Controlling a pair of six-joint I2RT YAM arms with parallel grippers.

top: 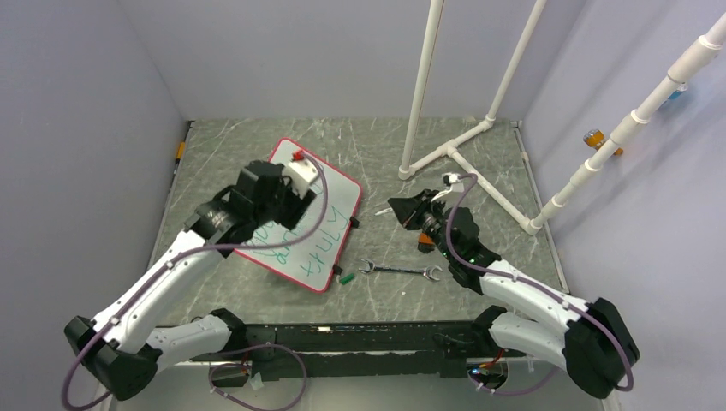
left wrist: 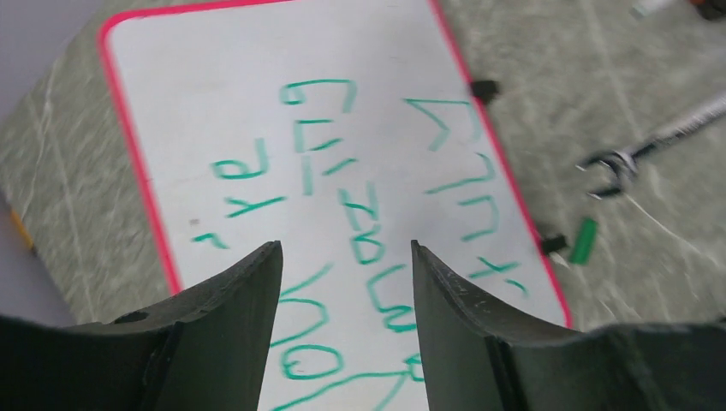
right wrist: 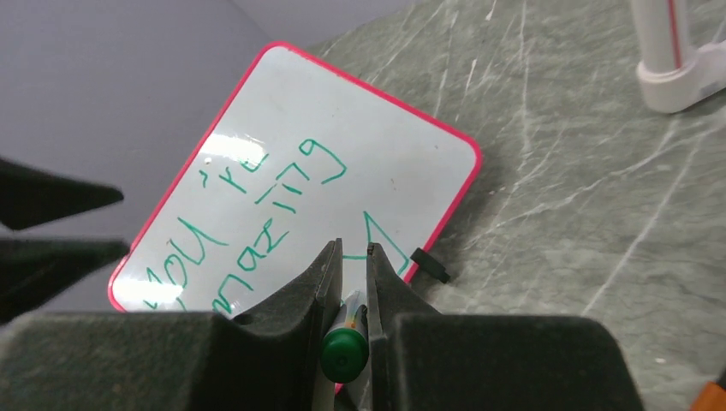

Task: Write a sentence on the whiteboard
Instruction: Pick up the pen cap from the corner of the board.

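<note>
**Left jaws open over the whiteboard (top: 338, 195), right jaws gripping a marker (right wrist: 345, 342)**

You held the left jaws apart with nothing between them, directly above the whiteboard, which lay flat on the bench (top: 377, 141). The sentence (left wrist: 360, 214), in green, ran beneath and ahead of them. Your right jaws were clamped on the green marker, just off the board's edge, the board ahead of them. A wrench (top: 400, 271) lay near the right jaws.

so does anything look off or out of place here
A wrench lies near the whiteboard, unrelated to writing. A loose green cap sits off the board's near corner. The board itself lies diagonal to the table edges.
</note>
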